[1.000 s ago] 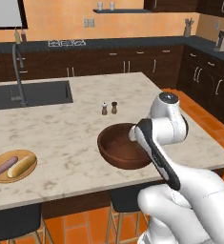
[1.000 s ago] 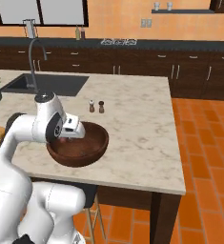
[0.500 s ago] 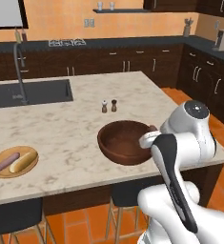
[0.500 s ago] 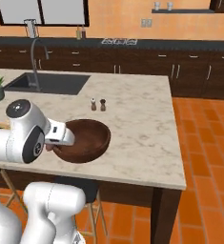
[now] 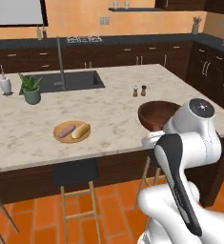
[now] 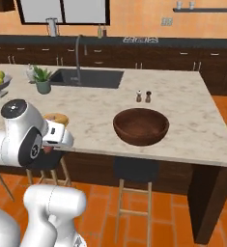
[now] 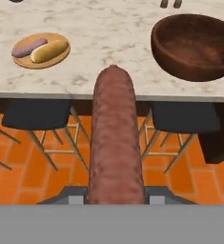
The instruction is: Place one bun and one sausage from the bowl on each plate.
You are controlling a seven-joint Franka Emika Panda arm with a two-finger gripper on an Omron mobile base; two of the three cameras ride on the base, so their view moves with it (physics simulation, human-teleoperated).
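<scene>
The hand (image 7: 114, 199) is clamped on a long reddish-brown sausage (image 7: 114, 143), whose near end and the fingertips themselves are cut off at the bottom of the hand view, so the exact contact cannot be made out. In that view the sausage runs lengthwise straight away from the camera, its rounded far tip pointing at the front edge of the pale marble table (image 7: 108, 43), and most of its length hangs over the orange tiled floor (image 7: 18, 186) and the dark stools (image 7: 35, 114) in front of the table.

In the left base view the hand is hidden behind the robot's own white arm, and the sausage cannot be seen there; in the right base view the hand shows, with a reddish bit of the sausage just below it.

The large round bowl of dark reddish-brown wood (image 6: 141, 126) stands on the table near its front edge; its inside looks bare in the right base view, while in the left base view the arm covers part of it (image 5: 156, 114). The small round tan-orange wooden plate (image 5: 72, 131) lies on the table well apart from the bowl, carrying a purplish sausage (image 5: 66, 131) and a golden bun (image 5: 80, 130) side by side, touching, both angled the same way. In the right base view the arm hides most of this plate (image 6: 57, 117).

Two small shakers (image 6: 143, 96) stand behind the bowl.
</scene>
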